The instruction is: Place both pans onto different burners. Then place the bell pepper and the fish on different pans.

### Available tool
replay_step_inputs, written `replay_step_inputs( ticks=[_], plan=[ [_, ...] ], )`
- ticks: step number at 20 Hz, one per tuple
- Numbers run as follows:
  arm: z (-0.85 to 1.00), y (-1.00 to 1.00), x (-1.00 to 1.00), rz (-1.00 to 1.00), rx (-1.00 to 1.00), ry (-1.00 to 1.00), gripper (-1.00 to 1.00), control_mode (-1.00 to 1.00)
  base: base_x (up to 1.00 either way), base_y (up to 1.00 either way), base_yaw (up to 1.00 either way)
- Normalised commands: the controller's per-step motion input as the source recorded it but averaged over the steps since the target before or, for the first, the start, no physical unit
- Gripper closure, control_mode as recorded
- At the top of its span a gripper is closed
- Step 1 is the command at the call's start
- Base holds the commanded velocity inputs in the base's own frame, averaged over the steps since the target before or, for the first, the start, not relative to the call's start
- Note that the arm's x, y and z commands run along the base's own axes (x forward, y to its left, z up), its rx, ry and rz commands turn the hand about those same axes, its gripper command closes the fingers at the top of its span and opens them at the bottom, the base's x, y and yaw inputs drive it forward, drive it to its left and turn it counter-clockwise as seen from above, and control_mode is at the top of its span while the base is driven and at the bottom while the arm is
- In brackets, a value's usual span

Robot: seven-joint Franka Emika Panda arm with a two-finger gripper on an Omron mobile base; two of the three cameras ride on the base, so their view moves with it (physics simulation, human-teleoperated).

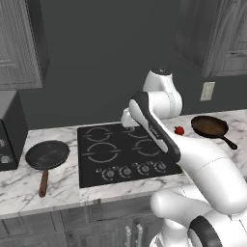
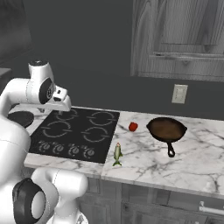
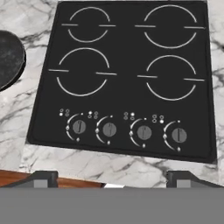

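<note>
Reaching over: arm is rising from the base, its forearm stretching across the cooktop (image 1: 126, 153) toward the back wall, wrist bending down above the rear burners (image 3: 131, 52).
Gripper pose: gripper (image 3: 113, 177) is pointing down at the cooktop, hovering above its front edge and knobs (image 3: 127, 130) in the hand view.
Gripper state: fingertips (image 3: 41, 178) are standing wide apart, one at each side of the hand view's bottom, gripping nothing and touching nothing.
Black pan: black pan (image 1: 47, 154) is lying flat on the marble counter (image 2: 192, 162) left of the cooktop, just beside it, its reddish-brown handle pointing toward the counter's front edge.
Brown pan: brown pan (image 2: 166, 129) is sitting flat on the counter right of the cooktop, well apart from it, its dark handle pointing toward the front.
Pepper: pepper (image 2: 133, 127) is resting on the counter between the cooktop and the brown pan, near the pan's rim but apart from it.
Fish: fish (image 2: 117, 154) is lying on the counter just beside the cooktop's front right corner, lengthwise front to back.
Burners: all four rings are showing bare, pale lines on black glass.
</note>
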Motion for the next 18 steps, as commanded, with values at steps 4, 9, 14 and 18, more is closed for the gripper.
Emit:
replay_step_inputs(
  ticks=[4, 9, 14, 18],
  plan=[
    [-0.26, 0.55, -0.02, 0.0, 0.06, 0.0, -1.0, -1.0, 0.0, 0.0, 0.0],
    [-0.27, 0.56, 0.0, 0.0, 0.04, 0.0, -1.0, -1.0, 0.0, 0.0, 0.0],
    [-0.28, 0.63, 0.0, 0.0, 0.01, 0.0, -1.0, -1.0, 0.0, 0.0, 0.0],
    [-0.29, 0.59, 0.0, 0.0, 0.0, 0.0, -1.0, -1.0, 0.0, 0.0, 0.0]
  ],
)
